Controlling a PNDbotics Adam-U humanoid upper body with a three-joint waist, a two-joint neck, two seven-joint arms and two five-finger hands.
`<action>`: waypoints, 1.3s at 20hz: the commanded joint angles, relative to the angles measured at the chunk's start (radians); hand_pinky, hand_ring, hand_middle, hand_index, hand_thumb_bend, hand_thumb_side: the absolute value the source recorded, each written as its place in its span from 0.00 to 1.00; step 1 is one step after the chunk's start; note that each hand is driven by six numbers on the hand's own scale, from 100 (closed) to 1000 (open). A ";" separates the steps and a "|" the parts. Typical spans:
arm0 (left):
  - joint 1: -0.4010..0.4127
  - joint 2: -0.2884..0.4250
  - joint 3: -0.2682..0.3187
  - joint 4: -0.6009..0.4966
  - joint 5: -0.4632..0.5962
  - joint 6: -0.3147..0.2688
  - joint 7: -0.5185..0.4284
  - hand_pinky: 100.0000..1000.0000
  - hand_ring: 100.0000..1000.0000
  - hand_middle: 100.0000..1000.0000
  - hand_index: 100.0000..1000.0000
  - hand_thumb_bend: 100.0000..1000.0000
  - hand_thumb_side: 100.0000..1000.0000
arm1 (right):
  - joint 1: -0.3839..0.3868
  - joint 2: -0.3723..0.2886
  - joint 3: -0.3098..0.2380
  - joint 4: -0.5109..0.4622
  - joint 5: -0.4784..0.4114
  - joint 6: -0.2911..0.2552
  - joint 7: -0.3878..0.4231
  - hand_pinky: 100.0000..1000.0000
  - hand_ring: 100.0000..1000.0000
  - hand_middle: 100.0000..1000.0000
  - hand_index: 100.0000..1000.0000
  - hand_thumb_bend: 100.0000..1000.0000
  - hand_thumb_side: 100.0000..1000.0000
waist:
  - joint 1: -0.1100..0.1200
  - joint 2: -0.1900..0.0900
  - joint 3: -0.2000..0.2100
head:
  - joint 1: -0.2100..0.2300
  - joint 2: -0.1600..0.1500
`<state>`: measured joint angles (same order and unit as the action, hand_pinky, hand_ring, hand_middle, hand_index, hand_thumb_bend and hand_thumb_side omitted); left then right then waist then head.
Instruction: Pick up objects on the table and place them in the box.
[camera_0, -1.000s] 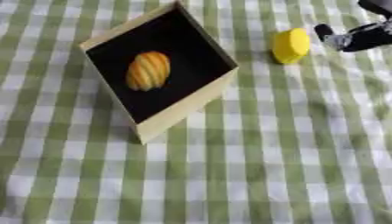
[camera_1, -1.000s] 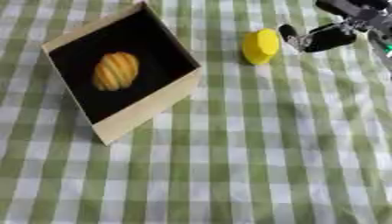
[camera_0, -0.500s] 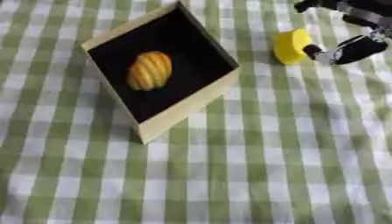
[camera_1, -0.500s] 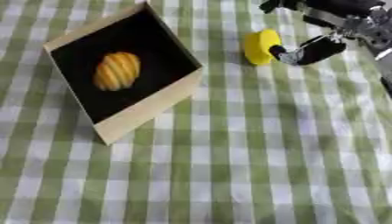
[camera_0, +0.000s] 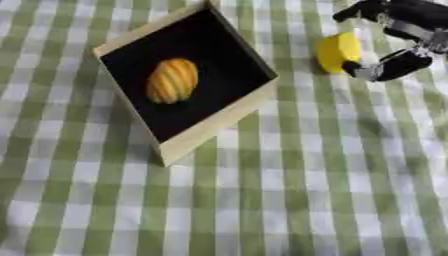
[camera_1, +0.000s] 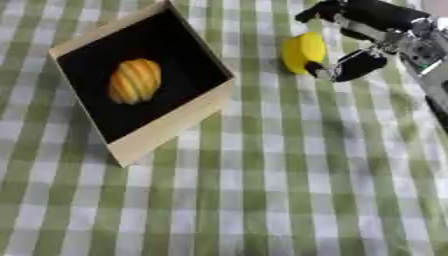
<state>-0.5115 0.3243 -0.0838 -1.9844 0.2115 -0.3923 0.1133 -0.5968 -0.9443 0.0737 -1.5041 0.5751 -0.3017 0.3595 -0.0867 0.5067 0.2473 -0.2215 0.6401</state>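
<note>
One yellow piece (camera_1: 302, 51) left outside box (camera_0: 214, 127), sitting right of it. My right hand (camera_1: 366, 36) touching its far-from-box side, fingers spread, not closed yet.

Table covering (camera_0: 289, 200): woven cloth in green-and-white check, matt, lying in soft wrinkles. Box (camera_0: 214, 129): walls of pale, matt board resembling card or light wood; interior lined in flat black without sheen. Striped orange-yellow object (camera_0: 171, 80) within: ribbed surface with a slight gloss. Yellow object (camera_0: 337, 51): smooth, plastic-like. Right hand (camera_1: 367, 37): black casing with silver metallic parts, faintly glossy.
</note>
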 joint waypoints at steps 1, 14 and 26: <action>-0.013 0.006 -0.001 -0.016 0.002 0.001 -0.003 0.75 0.73 0.78 0.84 0.00 0.65 | -0.007 -0.020 -0.015 0.007 0.038 0.001 -0.018 0.92 0.93 0.84 0.95 0.23 0.23 | 0.003 -0.018 0.001 | -0.006 -0.018; -0.011 0.001 -0.001 -0.016 -0.008 0.006 -0.006 0.76 0.73 0.78 0.84 0.00 0.66 | -0.019 0.006 -0.007 0.033 0.041 0.005 -0.037 0.89 0.89 0.67 0.84 0.00 0.18 | 0.009 0.011 0.002 | -0.011 -0.022; -0.002 0.001 -0.002 -0.016 -0.006 0.014 -0.006 0.76 0.73 0.78 0.84 0.00 0.65 | -0.004 -0.025 -0.027 -0.050 -0.113 0.069 0.000 0.87 0.83 0.46 0.68 0.00 0.01 | 0.011 -0.017 -0.018 | -0.006 -0.003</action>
<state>-0.5095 0.3157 -0.0885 -1.9844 0.2026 -0.3812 0.1073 -0.5945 -0.9227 0.0662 -1.5285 0.4813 -0.2402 0.3589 -0.0793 0.5204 0.2307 -0.2297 0.6331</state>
